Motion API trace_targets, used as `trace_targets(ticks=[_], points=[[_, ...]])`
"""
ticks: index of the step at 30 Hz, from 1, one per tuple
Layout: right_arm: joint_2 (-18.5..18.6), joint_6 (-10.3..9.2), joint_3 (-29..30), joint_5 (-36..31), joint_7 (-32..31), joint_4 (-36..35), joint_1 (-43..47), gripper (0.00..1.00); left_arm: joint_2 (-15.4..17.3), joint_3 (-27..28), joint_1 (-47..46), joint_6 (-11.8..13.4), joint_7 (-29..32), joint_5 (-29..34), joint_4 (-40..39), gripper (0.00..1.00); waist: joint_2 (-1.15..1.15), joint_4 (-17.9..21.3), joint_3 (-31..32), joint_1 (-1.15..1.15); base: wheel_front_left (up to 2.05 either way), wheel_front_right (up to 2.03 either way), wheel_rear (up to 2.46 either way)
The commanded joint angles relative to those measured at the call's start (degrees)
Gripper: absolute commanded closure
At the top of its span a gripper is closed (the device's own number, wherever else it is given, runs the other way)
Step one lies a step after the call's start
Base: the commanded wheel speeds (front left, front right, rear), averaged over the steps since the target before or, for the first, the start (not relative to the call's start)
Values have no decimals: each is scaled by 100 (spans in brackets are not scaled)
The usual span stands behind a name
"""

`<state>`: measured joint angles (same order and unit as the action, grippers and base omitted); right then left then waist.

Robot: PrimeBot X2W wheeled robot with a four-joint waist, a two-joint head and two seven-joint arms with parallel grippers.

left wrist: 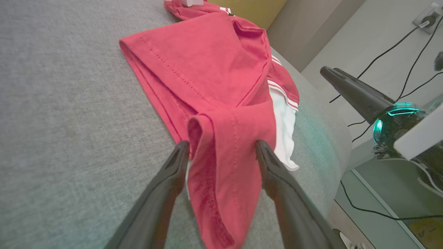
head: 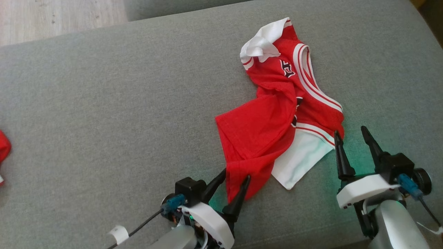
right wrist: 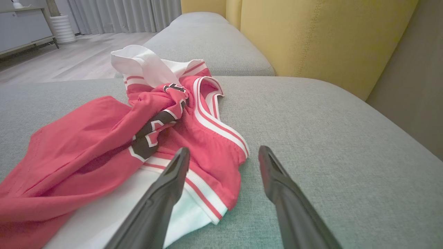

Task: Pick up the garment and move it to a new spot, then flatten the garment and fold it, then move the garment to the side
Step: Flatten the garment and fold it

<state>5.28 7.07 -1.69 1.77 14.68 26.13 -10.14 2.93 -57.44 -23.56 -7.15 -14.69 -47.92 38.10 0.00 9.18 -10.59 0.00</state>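
Garment point(head: 277, 114) lies bunched, centre-right of the head view, on a grey cushion point(head: 104, 103). White panels show at its upper end and lower right.

Left gripper point(head: 236, 173), lower centre: fingers spread wide, straddling the red near corner, not pinching it.

Right gripper point(head: 349, 130), lower right: also spread, grasping nothing, one finger at the striped hem.

Judgement: not flat, not folded; reads as setting up a hold. Next calls for closing left on the corner and drawing it left, with right staying open.
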Motion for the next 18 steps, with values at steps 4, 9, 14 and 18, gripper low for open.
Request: trace_targets(ticks=[4,9,14,18], points=[[-17,42,-232,100,31,-107,-223,0,-5,224,-185,-33,-30,5,-237,11,0,10,-16,0,0,0,0],[-27,42,-292,205,31,-57,-257,0,33,855,-189,-34,-30,479,-751,100,0,-34,-9,0,0,0,0],[-18,42,-260,296,31,16,-199,0,59,1870,103,-34,-30,954,-1353,100,0,-194,78,0,0,0,0],[-17,42,-165,340,32,37,-135,0,74,2756,396,-34,-30,1357,-1835,100,0,-443,156,0,0,0,0]])
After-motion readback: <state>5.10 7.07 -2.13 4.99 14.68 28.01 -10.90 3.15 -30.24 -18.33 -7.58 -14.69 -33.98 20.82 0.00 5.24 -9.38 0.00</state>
